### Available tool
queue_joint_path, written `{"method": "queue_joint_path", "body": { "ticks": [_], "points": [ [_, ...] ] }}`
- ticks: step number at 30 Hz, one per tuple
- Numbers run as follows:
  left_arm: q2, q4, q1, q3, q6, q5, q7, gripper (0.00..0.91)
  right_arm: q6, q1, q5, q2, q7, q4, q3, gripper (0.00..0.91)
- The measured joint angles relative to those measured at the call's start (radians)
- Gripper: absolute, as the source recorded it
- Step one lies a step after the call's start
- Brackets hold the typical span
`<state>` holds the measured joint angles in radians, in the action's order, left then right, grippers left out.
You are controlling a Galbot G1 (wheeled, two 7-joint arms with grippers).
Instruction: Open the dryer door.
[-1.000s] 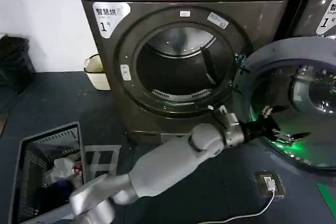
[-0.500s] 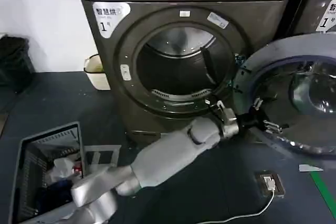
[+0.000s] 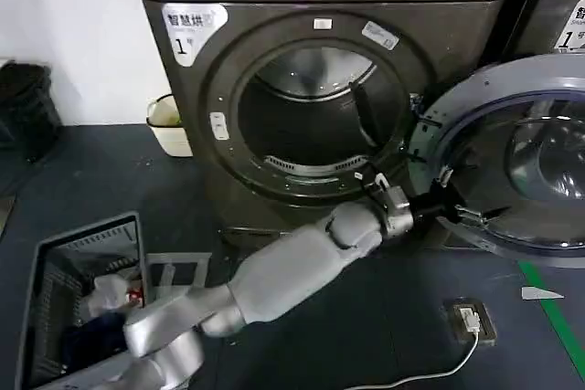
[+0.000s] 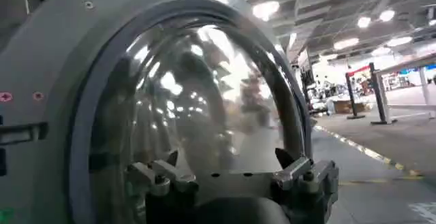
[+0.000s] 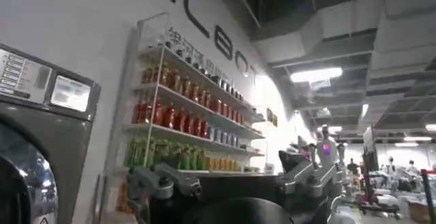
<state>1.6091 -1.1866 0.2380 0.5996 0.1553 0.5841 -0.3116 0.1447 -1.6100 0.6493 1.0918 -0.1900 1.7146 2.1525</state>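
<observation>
The dryer (image 3: 183,116) stands with its steel drum (image 3: 315,125) exposed. The dryer door (image 3: 439,148) hangs swung out to the right, its grey inner face and glass bowl (image 3: 539,171) turned toward me. My left arm reaches across the front of the machine. My left gripper (image 3: 471,198) is open at the lower left edge of the bowl, nothing between its fingers. In the left wrist view, the left gripper (image 4: 228,157) points at the glass bowl (image 4: 197,96) inside the grey door face (image 4: 41,62). My right gripper (image 5: 228,167) is open, held up away from the dryer.
A laundry basket (image 3: 41,271) with clothes sits at the lower left. A white bin (image 3: 167,125) stands left of the dryer. A small device with a cable (image 3: 469,320) and green tape (image 3: 553,317) lie on the floor. A second machine (image 3: 558,15) stands at the right.
The door has swung farther back to the right. My left gripper has drawn back a little toward the dryer and upward. The green glow on the glass has gone.
</observation>
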Motion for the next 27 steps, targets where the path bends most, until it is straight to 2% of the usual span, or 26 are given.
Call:
{"method": "queue_joint_path", "body": {
  "ticks": [11,19,27],
  "points": [
    [-0.005,-0.068,0.031,0.011,0.163,0.062,-0.052,0.907,-0.005,0.005,0.008,-0.003,-0.013,0.000,-0.017,0.907],
    [-0.136,-0.120,0.063,0.011,0.303,0.067,-0.046,0.907,-0.006,0.008,0.009,-0.004,-0.017,0.001,-0.026,0.907],
    [-0.241,-0.186,0.084,0.008,0.351,0.054,-0.040,0.907,-0.006,0.014,0.009,-0.014,-0.025,0.001,-0.036,0.907]
  ]
}}
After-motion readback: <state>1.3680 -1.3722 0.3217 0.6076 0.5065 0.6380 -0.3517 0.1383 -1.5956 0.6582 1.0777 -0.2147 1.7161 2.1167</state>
